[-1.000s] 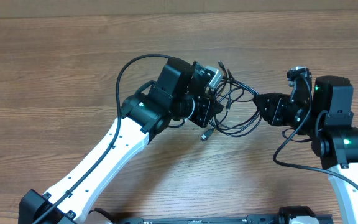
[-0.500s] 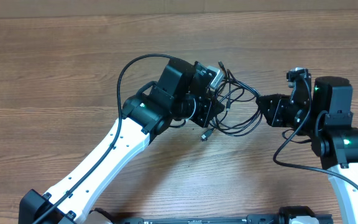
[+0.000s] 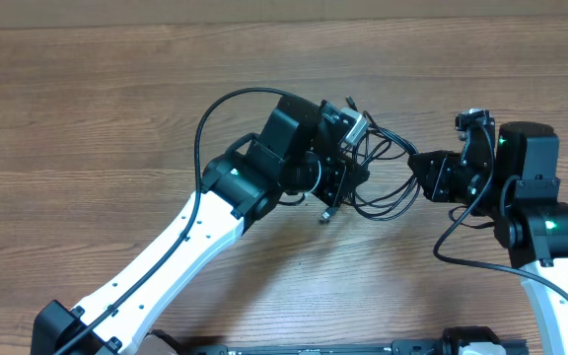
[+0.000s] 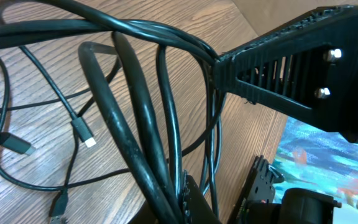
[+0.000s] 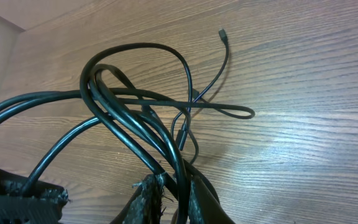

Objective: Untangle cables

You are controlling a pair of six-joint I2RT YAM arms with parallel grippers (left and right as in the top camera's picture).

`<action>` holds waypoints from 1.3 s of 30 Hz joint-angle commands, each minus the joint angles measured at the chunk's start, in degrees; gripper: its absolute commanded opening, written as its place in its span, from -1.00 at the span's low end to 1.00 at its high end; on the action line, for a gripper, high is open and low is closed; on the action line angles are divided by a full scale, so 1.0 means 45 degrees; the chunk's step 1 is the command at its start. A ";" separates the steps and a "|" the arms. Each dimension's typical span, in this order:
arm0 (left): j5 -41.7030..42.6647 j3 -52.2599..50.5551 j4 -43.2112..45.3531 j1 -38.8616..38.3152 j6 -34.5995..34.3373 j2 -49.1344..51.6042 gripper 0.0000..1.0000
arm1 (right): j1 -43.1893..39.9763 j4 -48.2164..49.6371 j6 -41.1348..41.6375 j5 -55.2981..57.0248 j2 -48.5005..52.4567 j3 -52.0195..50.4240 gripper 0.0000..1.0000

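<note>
Wide bare brown wood-grain table [image 3: 87,118] stretches left of the arms and on to its far edge, well apart from them. The left gripper [image 3: 355,176] is clamped tight on a bunch of thin black cables [image 3: 388,192]. They loop and cross at mid-table between both arms, small plugs lying on the wood, and the right gripper [image 3: 414,161] pinches several strands between nearly closed fingers.

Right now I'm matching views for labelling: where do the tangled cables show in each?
Overhead: cables right of centre, strung between the two arms' jaws.
Left wrist: cables fill left and centre, converging on the right gripper at upper right.
Right wrist: cables loop across left and centre, down into the jaws at bottom.
Shared landmark: the right gripper pinching the strands.
</note>
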 commanded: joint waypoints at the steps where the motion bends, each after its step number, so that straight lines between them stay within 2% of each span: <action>1: 0.0510 -0.0005 0.0248 -0.0287 -0.0136 -0.0083 -0.91 | 0.0078 0.0063 -0.0058 -0.0117 -0.0053 0.0238 -0.70; 11: 0.1423 -0.0005 0.1423 -0.0325 -0.0563 -0.0083 -0.92 | 0.0078 -0.0068 -0.0058 -0.0117 0.0053 0.0000 -0.70; 31: 0.0952 -0.0005 0.1666 -0.0325 -0.0651 -0.0083 -0.92 | 0.0078 -0.0083 0.0000 -0.2521 0.0253 0.0000 -0.72; 39: 0.0947 -0.0005 0.1734 -0.0325 -0.0651 -0.0083 -0.92 | 0.0078 -0.0316 0.0039 -0.2521 0.0491 0.0000 -0.70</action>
